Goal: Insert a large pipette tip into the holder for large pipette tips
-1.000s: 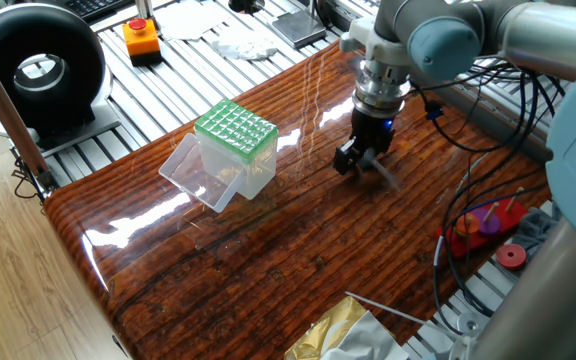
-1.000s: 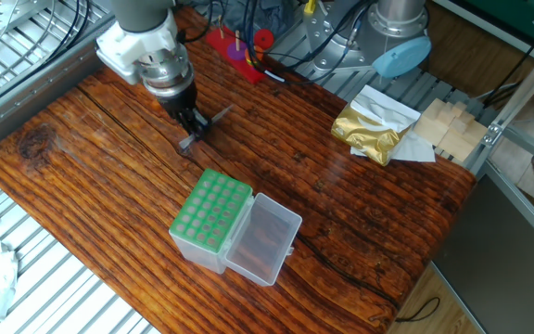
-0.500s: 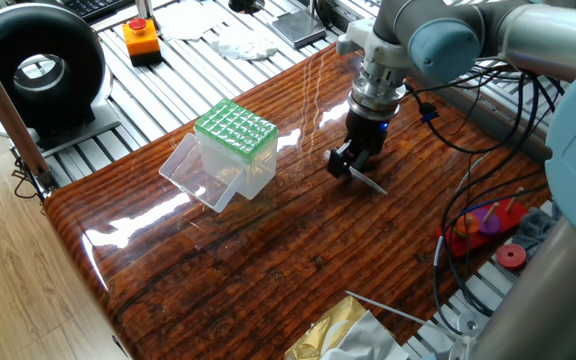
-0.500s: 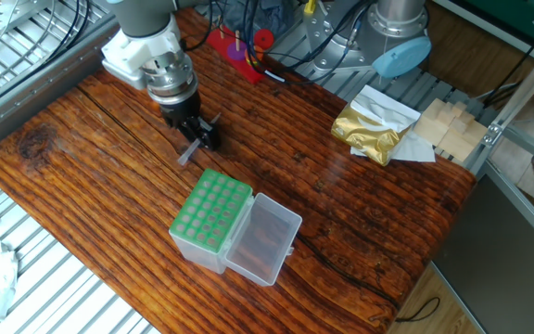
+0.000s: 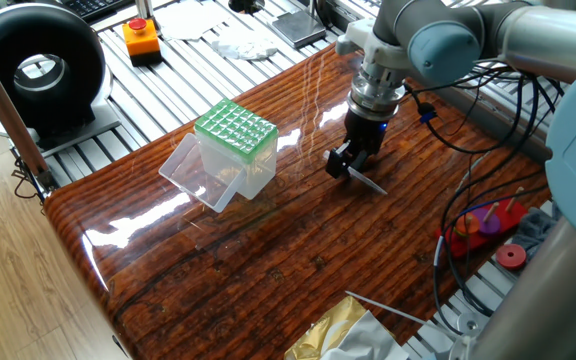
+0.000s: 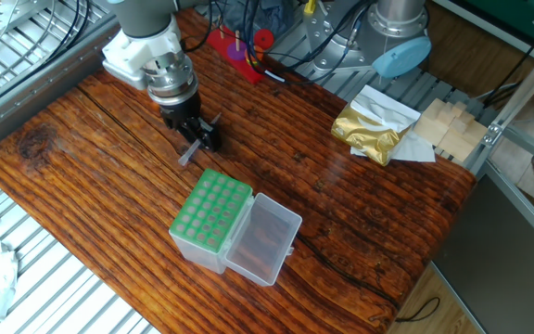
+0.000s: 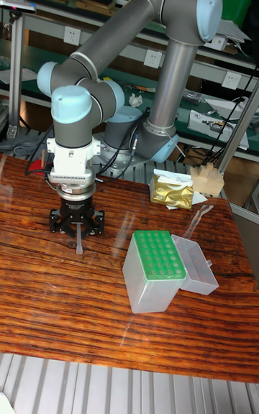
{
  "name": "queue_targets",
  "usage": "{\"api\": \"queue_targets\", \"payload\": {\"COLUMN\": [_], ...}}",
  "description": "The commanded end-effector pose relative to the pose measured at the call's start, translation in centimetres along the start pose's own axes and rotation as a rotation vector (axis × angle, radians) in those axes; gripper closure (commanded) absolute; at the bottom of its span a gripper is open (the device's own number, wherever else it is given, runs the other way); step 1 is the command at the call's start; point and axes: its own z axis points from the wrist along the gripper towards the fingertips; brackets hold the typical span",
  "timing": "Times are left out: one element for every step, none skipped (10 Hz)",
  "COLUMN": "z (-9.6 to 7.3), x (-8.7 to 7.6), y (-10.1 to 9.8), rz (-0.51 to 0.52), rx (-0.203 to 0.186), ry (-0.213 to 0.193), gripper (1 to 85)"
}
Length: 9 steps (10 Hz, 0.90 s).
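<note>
My gripper (image 5: pixel 352 166) (image 6: pixel 199 139) (image 7: pixel 78 224) is shut on the large pipette tip (image 5: pixel 369 184) (image 6: pixel 189 154) (image 7: pixel 79 240), a slim whitish cone lying nearly level across the fingers, sticking out on both sides, close over the wooden table. The holder for large pipette tips (image 5: pixel 235 131) (image 6: pixel 211 211) (image 7: pixel 158 258) is a clear box with a light-green grid top. It stands a short way off: left of the gripper in one fixed view, right of it in the tall view. Gripper and tip are beside the holder, not over it.
The box's clear lid (image 6: pixel 267 237) lies open at its side. A red base with pegs and rings (image 5: pixel 488 224) (image 6: pixel 239 48) sits at the table edge behind the arm. A gold foil bag (image 6: pixel 371 130) and wooden blocks (image 6: pixel 448 125) occupy one far corner.
Over the last second the gripper shifted slightly toward the holder and turned, swinging the held tip round. Nothing has moved in the last half second.
</note>
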Motion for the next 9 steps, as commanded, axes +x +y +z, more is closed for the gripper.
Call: {"api": "queue_targets", "payload": {"z": [-0.1,-0.1,-0.1,-0.2,-0.2,-0.2,-0.2,-0.2,-0.2], "x": [-0.3,-0.5,-0.5,-0.4,-0.3,-0.4,-0.5,-0.5,-0.5], "y": [-0.1,-0.2,-0.6,-1.5,-1.6,-1.5,-1.4,-1.4,-1.3], "rz": [0.006,0.009,0.012,0.015,0.027,0.033,0.032,0.035,0.046], "rx": [0.000,0.002,0.020,0.054,0.058,0.054,0.049,0.049,0.047], "ry": [-0.011,-0.017,-0.017,-0.014,-0.012,-0.016,-0.019,-0.020,-0.021], "gripper": [54.3,54.3,54.3,55.7,57.7,58.3,58.7,59.0,59.7]}}
